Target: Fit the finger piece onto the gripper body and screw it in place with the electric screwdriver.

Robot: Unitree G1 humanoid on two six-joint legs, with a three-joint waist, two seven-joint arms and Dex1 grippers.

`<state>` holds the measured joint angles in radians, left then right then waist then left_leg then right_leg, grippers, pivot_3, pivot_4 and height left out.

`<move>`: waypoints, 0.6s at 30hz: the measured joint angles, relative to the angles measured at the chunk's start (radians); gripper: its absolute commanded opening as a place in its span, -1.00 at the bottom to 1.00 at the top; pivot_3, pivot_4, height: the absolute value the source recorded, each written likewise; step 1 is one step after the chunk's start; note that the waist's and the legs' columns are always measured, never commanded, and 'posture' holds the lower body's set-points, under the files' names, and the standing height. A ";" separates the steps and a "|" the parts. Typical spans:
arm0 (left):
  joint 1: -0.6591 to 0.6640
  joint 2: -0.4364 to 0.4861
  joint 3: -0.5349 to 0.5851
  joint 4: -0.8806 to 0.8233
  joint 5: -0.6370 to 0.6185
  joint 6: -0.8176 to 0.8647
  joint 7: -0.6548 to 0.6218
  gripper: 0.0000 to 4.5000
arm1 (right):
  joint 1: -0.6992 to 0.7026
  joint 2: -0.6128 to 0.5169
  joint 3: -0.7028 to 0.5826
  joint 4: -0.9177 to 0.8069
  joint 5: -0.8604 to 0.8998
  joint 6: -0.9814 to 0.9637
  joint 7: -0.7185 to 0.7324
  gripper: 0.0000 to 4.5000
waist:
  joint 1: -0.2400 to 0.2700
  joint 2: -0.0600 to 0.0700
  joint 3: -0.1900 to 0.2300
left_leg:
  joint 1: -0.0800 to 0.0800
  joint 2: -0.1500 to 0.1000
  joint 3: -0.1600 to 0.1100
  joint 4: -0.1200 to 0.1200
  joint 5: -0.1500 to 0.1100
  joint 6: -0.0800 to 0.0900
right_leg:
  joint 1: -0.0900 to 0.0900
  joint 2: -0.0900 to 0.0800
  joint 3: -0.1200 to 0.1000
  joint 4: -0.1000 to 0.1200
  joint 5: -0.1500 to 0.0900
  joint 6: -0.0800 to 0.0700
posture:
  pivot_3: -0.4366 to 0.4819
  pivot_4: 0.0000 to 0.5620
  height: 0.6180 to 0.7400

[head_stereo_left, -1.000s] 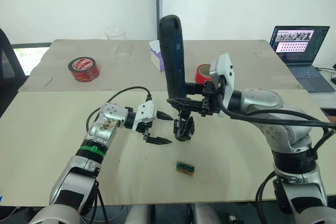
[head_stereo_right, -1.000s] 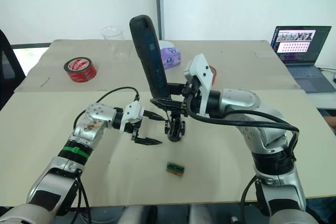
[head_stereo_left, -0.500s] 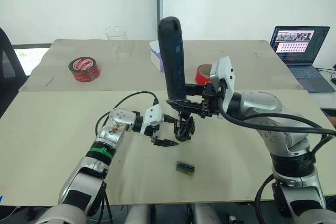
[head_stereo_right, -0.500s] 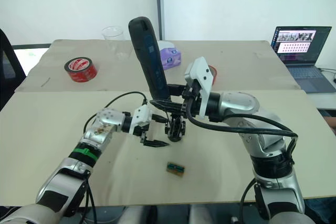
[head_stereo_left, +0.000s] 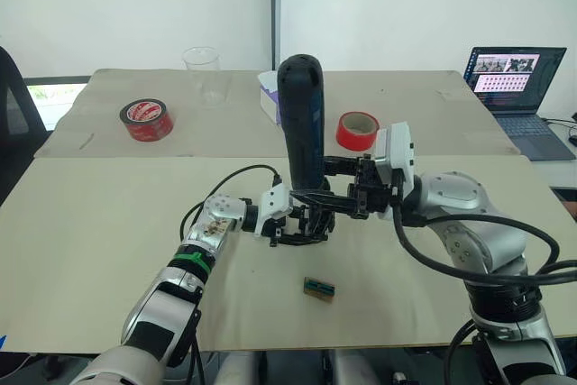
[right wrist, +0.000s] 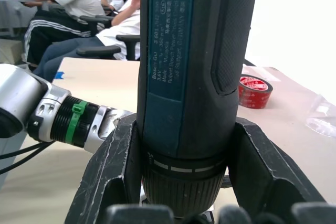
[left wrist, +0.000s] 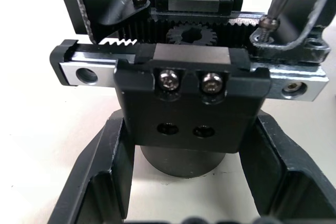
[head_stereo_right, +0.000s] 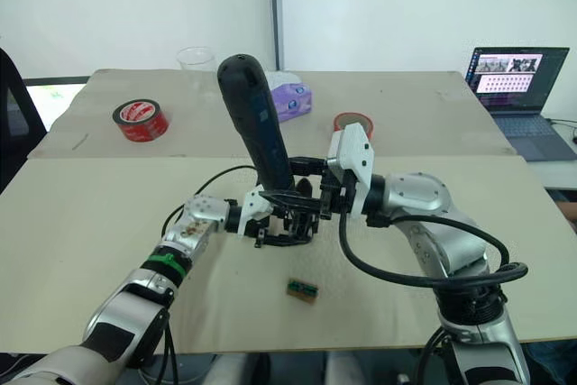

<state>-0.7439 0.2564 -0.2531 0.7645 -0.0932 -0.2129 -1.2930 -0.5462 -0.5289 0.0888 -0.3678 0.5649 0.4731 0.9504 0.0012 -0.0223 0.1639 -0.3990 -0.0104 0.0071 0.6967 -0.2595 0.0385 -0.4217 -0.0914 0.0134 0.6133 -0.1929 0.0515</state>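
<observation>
The left gripper (head_stereo_left: 302, 227) sits at the middle of the table (head_stereo_left: 81, 223), its two black fingers (left wrist: 102, 182) spread around the round base of the gripper body (left wrist: 189, 103), one on each side; whether they press it I cannot tell. In the left wrist view the body shows two silver screws on its front block, a toothed rack and gear behind them, and a thin metal bit resting on a screw at its 1 o'clock corner. The finger piece cannot be told apart from the body.

The right gripper (right wrist: 184, 182) clamps the electric screwdriver (head_stereo_left: 302, 123) around its lower collar, holding it nearly upright with the tip down at the gripper body.

A small green-brown tray (head_stereo_left: 318, 287) lies at 6 o'clock from the body, apart from it. At 10 o'clock a red tape roll (head_stereo_left: 145, 119), at 11 o'clock a clear cup (head_stereo_left: 203, 69), at 1 o'clock a second red tape roll (head_stereo_left: 358, 130), and a laptop (head_stereo_left: 514, 78) at 2 o'clock.
</observation>
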 measured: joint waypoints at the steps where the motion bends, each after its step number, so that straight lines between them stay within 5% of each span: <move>1: -0.003 0.000 0.000 0.005 0.000 -0.002 -0.003 0.01 | -0.008 0.000 0.002 0.021 0.000 -0.008 0.012 -0.16 | 0.000 0.000 0.000 | 0.000 0.000 0.000 0.000 0.000 0.000 | 0.000 0.000 0.000 0.000 0.000 0.000 | -0.05 -0.47 1.00; 18: -0.023 -0.002 -0.001 0.032 0.013 -0.003 -0.013 0.01 | -0.068 -0.023 0.044 0.144 -0.001 -0.048 0.088 -0.16 | 0.000 0.000 -0.003 | 0.002 0.001 0.000 0.000 0.000 0.000 | 0.002 0.000 0.000 0.000 0.000 0.000 | -0.05 -0.47 1.00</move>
<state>-0.7667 0.2543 -0.2545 0.7961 -0.0797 -0.2162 -1.3060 -0.6140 -0.5519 0.1325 -0.2233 0.5638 0.4248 1.0387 0.0012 -0.0227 0.1611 -0.3971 -0.0097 0.0068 0.6966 -0.2595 0.0384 -0.4200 -0.0912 0.0135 0.6138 -0.1928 0.0514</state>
